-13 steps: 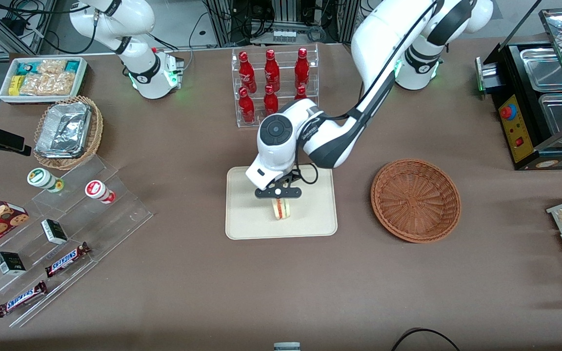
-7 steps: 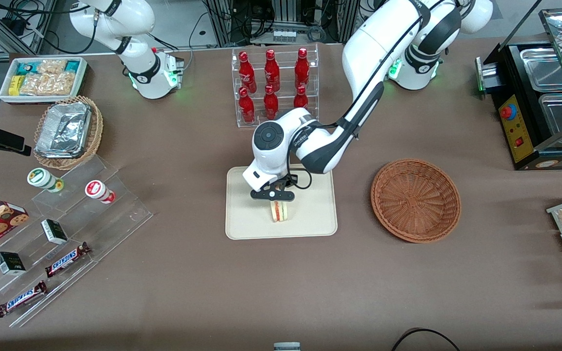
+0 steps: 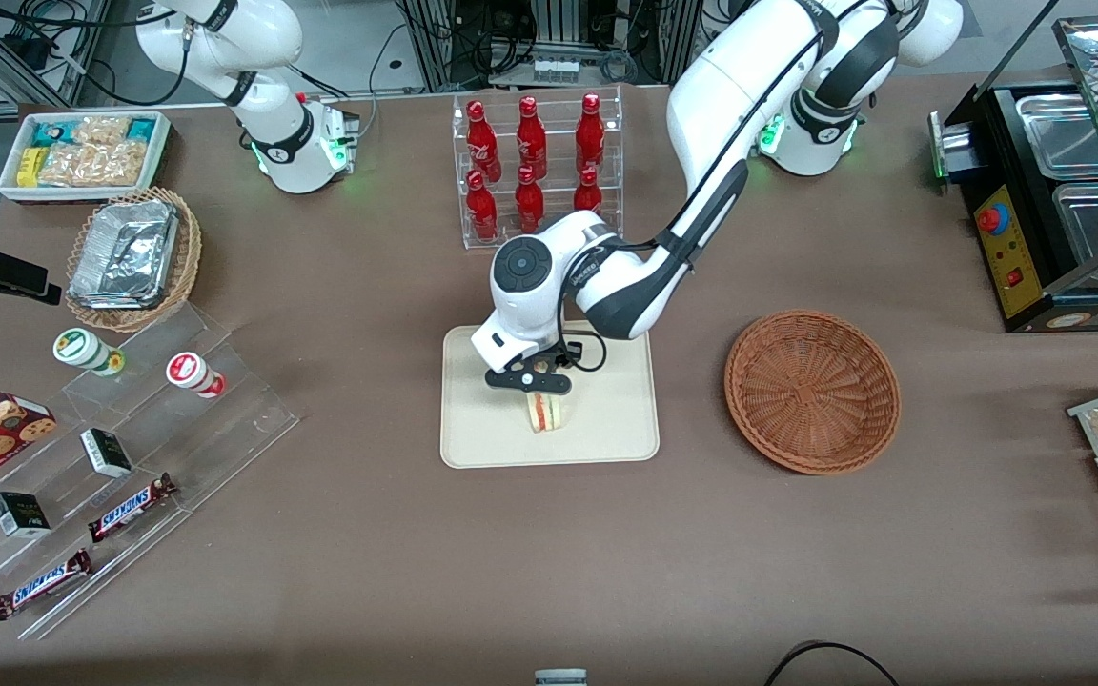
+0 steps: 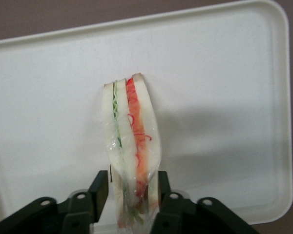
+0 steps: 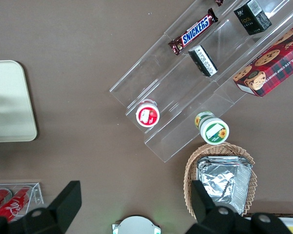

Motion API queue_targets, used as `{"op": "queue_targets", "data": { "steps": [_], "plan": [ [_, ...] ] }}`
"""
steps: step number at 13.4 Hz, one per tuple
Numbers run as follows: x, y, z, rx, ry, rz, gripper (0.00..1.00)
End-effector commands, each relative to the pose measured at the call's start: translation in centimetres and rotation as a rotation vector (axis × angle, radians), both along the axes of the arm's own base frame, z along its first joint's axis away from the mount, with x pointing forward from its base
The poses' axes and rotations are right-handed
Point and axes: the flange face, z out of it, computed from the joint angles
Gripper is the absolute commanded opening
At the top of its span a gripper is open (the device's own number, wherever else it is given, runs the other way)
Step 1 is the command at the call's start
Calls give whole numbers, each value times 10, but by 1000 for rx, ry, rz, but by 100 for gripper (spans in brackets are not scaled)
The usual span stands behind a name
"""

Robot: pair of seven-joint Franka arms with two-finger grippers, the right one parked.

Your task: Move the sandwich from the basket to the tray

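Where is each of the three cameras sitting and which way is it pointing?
Front view: high, facing the robots, looks down at the table; gripper lets go of the sandwich on the tray, beside the basket.
Left wrist view: looks down past its fingers at sandwich and tray.
Right wrist view: looks down past the parked fingers at the snack shelves.
Shared: tray corner shows in all three.

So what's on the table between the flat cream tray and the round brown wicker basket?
Nothing: bare brown tablecloth in the front view, while the gripper lets go of the sandwich.
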Motion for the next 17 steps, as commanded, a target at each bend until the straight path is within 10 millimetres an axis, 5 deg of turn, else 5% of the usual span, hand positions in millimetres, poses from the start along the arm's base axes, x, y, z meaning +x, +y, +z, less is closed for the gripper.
{"op": "queue_targets", "data": {
  "steps": [1, 4, 7, 10, 13, 17],
  "plan": [
    [7, 9, 54, -1, -27, 22, 100],
    [21, 42, 135, -58, 7, 114, 100],
    [40, 112, 227, -82, 10, 213, 100],
    [46, 197, 296, -59, 19, 277, 100],
    [47, 282, 334, -25, 22, 249, 100],
    [41, 381, 339, 17, 48, 164, 100]
  ]
}}
